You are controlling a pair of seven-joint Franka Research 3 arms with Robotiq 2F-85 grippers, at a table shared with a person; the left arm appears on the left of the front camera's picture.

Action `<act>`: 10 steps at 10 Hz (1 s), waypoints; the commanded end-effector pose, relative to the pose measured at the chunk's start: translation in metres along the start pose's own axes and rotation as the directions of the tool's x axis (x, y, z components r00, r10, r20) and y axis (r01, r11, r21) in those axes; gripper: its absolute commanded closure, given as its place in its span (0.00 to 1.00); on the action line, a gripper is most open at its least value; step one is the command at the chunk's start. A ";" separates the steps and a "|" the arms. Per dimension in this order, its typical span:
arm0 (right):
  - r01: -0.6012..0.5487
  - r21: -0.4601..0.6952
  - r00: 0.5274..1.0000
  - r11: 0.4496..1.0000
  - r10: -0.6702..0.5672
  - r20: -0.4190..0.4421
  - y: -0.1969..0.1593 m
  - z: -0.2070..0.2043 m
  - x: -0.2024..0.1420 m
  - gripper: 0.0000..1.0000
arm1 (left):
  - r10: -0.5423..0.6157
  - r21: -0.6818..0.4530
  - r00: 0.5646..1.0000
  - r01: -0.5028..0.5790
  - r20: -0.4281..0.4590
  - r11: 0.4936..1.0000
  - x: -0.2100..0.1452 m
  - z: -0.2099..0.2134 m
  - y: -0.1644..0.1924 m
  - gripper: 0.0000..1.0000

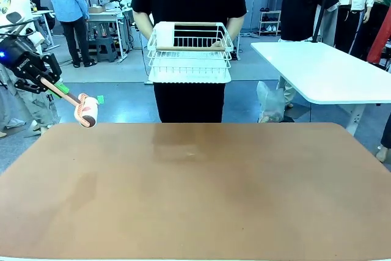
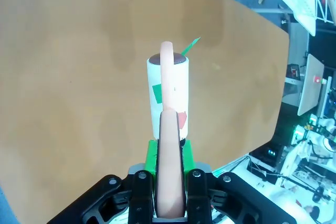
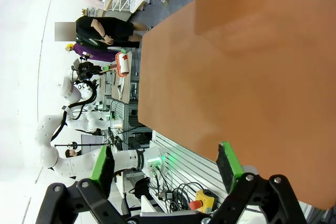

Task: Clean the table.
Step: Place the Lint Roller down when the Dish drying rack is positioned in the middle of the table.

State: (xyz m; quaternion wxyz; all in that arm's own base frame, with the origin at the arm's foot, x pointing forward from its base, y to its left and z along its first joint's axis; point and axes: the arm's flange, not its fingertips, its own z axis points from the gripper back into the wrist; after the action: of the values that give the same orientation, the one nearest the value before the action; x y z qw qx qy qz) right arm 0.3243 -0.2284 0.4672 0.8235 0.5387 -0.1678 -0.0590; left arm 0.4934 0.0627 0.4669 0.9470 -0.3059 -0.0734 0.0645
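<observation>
The reddish-brown table spreads bare across the front view and lies under the roller in the left wrist view. My left gripper hangs off the table's far left corner, shut on the pale wooden handle of a lint roller, whose white head carries small red and green scraps. From the left wrist the handle runs up between the green pads to the roller head. My right gripper stands open above the table edge, nothing between its fingers.
A person in black stands at the far side holding a white wire basket with wooden handles and a white roll in it. A white table stands at the back right. Other people and benches are farther back.
</observation>
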 end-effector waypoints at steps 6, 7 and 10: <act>-0.016 0.016 1.000 1.000 0.016 0.006 0.004 0.002 0.001 0.00 | 0.004 0.000 1.000 -0.004 0.007 1.000 -0.001 0.004 -0.003 0.79; -0.016 0.016 1.000 1.000 0.016 0.006 0.004 0.002 0.001 0.00 | 0.004 0.000 1.000 -0.004 0.007 1.000 -0.001 0.004 -0.003 0.79; -0.016 0.016 1.000 1.000 0.016 0.006 0.004 0.002 0.001 0.00 | 0.004 0.000 1.000 -0.004 0.007 1.000 -0.001 0.004 -0.003 0.79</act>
State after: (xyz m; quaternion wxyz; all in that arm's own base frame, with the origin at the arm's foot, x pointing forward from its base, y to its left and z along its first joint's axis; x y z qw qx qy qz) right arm 0.3243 -0.2284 0.4672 0.8235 0.5387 -0.1677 -0.0590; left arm 0.4934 0.0627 0.4669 0.9470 -0.3059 -0.0734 0.0645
